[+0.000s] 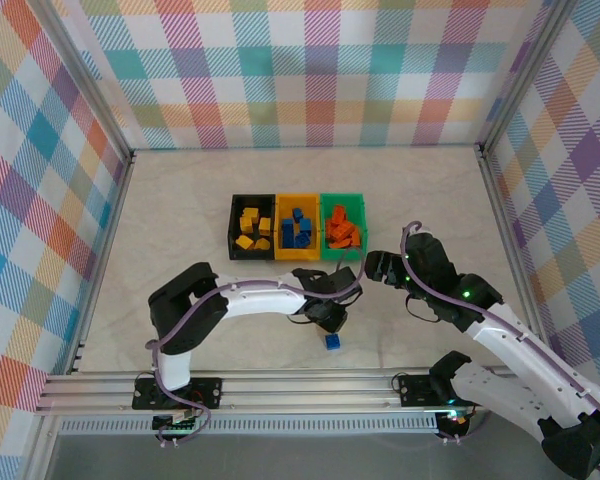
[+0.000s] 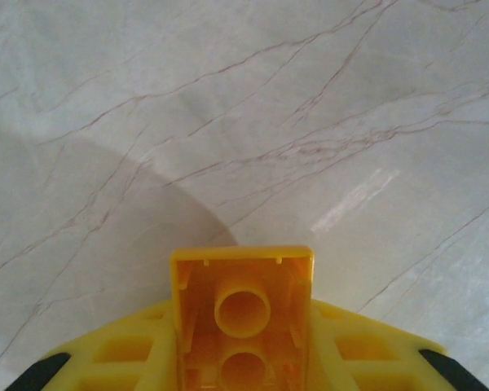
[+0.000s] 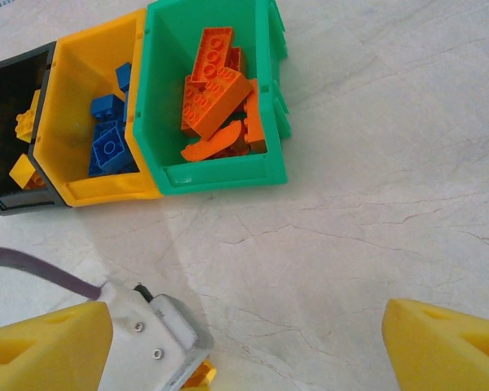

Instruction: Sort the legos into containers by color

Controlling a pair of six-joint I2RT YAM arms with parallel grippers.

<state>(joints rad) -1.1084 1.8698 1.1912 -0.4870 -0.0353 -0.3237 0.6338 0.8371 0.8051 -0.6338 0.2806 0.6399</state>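
Legos, small studded plastic bricks, are nearly all sorted at the centre of the top view: yellow ones (image 1: 251,228) in the black rectangular plastic bin (image 1: 233,225), blue ones (image 1: 297,230) in the yellow-orange bin (image 1: 298,197) beside it, orange ones (image 1: 342,230) in the green bin (image 1: 342,196). Two pieces remain, I'd judge: a yellow brick (image 2: 243,314) gripped between the closed-in fingers (image 2: 114,358) of the left gripper (image 1: 327,316) just below the bins, and a lone blue brick (image 1: 333,341) lying on the pale marbled table (image 1: 180,200) lower still. The right gripper (image 3: 246,342) hangs at the lower right of the green bin, its yellow fingers (image 3: 448,342) spread wide, holding nothing.
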